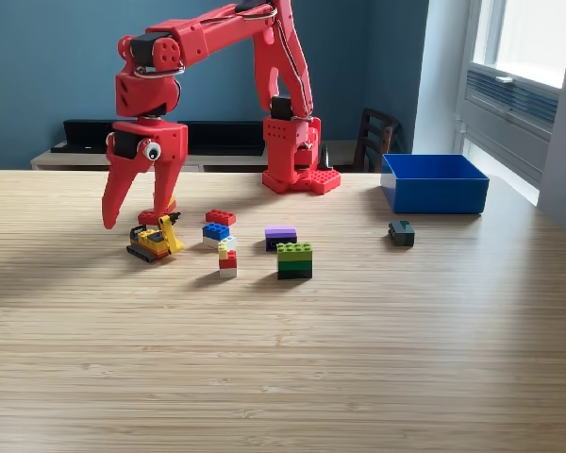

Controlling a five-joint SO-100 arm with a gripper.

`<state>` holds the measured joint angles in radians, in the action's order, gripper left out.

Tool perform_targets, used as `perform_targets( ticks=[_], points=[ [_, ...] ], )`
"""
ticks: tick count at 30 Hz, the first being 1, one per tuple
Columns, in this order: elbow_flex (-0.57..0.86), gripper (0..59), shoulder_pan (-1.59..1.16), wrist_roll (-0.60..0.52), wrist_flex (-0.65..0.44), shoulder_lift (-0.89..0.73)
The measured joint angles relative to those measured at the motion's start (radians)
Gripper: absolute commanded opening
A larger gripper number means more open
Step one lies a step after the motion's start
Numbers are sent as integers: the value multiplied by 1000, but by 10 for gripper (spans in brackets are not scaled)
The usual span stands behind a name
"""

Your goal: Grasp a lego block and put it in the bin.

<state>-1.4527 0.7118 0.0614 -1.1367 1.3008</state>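
1. We see the red gripper (137,215) hanging point-down over the table (358,359), its two fingers spread apart and holding nothing.
2. Between and just behind the fingertips sits a small red brick (156,215), and just in front of it the yellow toy digger (155,240); we cannot tell whether either touches a finger.
3. We judge the step in hand to be choosing and closing on a block. To do it well we would centre the jaws over a single piece, come straight down, and close on its flat sides, so the digger is not dragged along.
4. Outward, towards the exterior view's right, lie a flat red brick (220,217), a blue brick (216,231), a small stacked column of yellow, white and red (227,257), a purple block (280,236) and a green block (294,260). They sit near one another, so a wide approach could knock a neighbour.
5. A dark small piece (401,232) lies apart, close to the bin.
6. The bin (434,184) stands well to the exterior view's right, beyond the arm's base (300,156); we see nothing inside it. The carry should lift clear of its near wall.
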Motion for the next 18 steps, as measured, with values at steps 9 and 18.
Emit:
perform_targets(
  ticks=[9, 18],
  points=[
    [63, 268, 0, -28, -3, -98],
    [80, 141, 0, -29, -18, -129]
  ],
)
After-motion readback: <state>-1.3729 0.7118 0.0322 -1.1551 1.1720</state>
